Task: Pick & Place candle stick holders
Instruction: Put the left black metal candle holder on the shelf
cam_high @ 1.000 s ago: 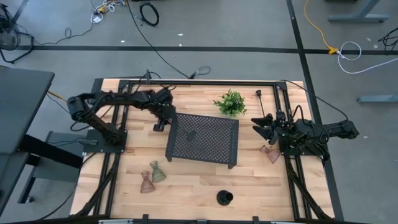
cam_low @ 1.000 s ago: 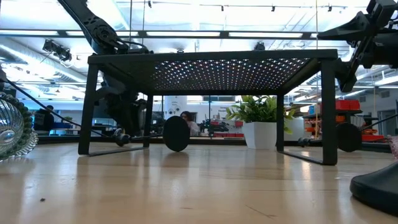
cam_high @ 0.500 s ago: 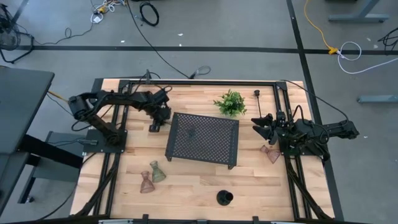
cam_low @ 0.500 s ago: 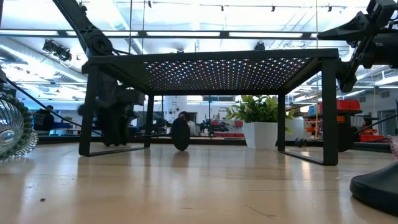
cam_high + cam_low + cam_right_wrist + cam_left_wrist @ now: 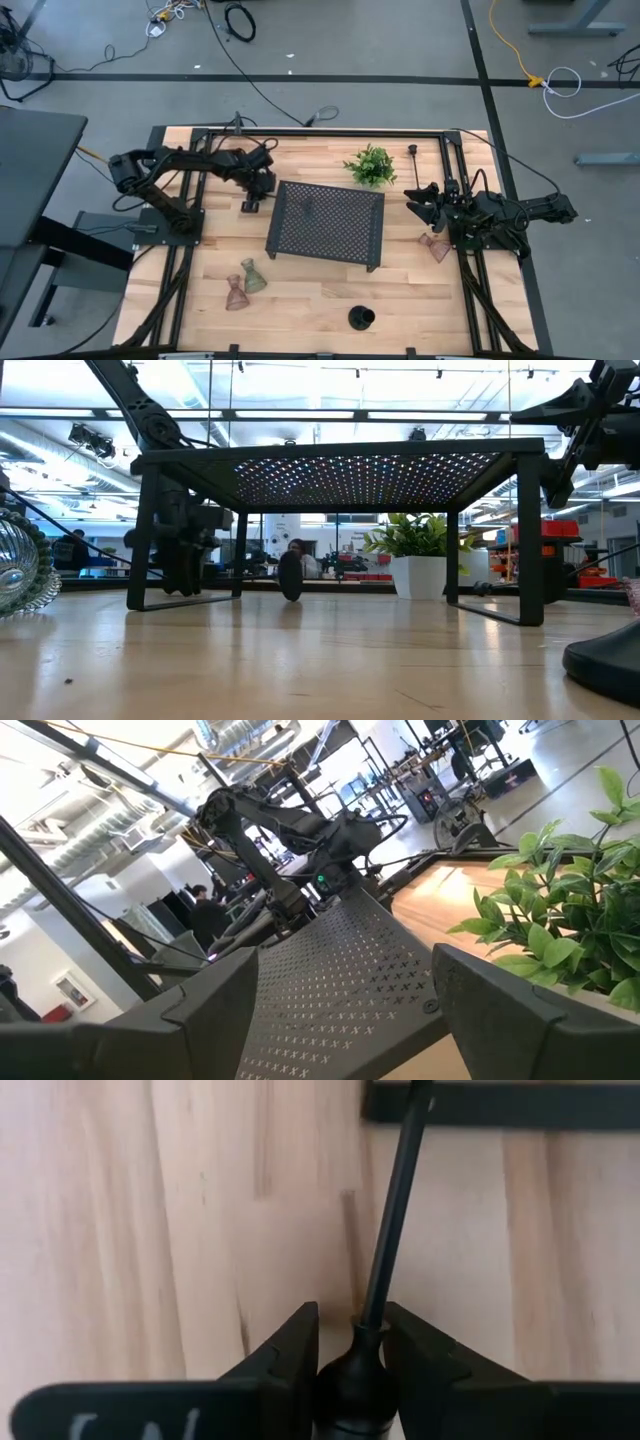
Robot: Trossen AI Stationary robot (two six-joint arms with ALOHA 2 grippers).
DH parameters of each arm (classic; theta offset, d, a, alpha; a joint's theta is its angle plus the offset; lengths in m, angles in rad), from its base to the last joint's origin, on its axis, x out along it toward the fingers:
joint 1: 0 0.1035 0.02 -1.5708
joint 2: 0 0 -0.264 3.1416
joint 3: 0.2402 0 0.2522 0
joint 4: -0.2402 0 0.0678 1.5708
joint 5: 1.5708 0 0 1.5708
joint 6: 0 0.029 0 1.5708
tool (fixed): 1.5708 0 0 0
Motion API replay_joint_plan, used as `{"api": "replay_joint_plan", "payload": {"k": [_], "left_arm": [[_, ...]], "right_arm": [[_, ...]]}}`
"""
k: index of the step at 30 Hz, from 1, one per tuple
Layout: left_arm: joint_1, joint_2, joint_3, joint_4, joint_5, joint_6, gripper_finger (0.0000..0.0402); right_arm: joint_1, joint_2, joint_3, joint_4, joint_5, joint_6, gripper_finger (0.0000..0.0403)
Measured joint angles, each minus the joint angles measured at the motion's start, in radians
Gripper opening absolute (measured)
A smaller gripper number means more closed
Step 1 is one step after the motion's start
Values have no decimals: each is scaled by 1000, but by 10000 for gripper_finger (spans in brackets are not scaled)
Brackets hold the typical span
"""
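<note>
Left claw [image 5: 350, 1370] closes on a black holder [image 5: 385, 1250] partly under the tray [image 5: 325, 220].

A second ago the left claw stood partly open over this holder; now its fingers pinch the stem's knob, so the grasp looks made and a lift likely comes next. The holder is matte black: a thin straight stem on a round base, lying tipped on the surface [image 5: 310, 290] with its base under the tray and its knob end out to the left. The right claw [image 5: 415, 203] waits wide open and empty, right of the tray.
</note>
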Motion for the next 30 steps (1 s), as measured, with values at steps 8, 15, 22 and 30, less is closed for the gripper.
{"api": "replay_joint_plan", "payload": {"k": [8, 15, 22, 30], "left_arm": [[-28, 3, 57, -158, 12, -10, 96], [-69, -11, 78, -249, 1, -38, 96], [-80, -117, 81, -328, -31, -64, 96], [-100, -312, 82, -545, -152, -126, 96]], "right_arm": [[0, 0, 0, 0, 0, 0, 297], [0, 0, 0, 0, 0, 0, 297], [0, 0, 0, 0, 0, 0, 297], [0, 0, 0, 0, 0, 0, 297]]}}
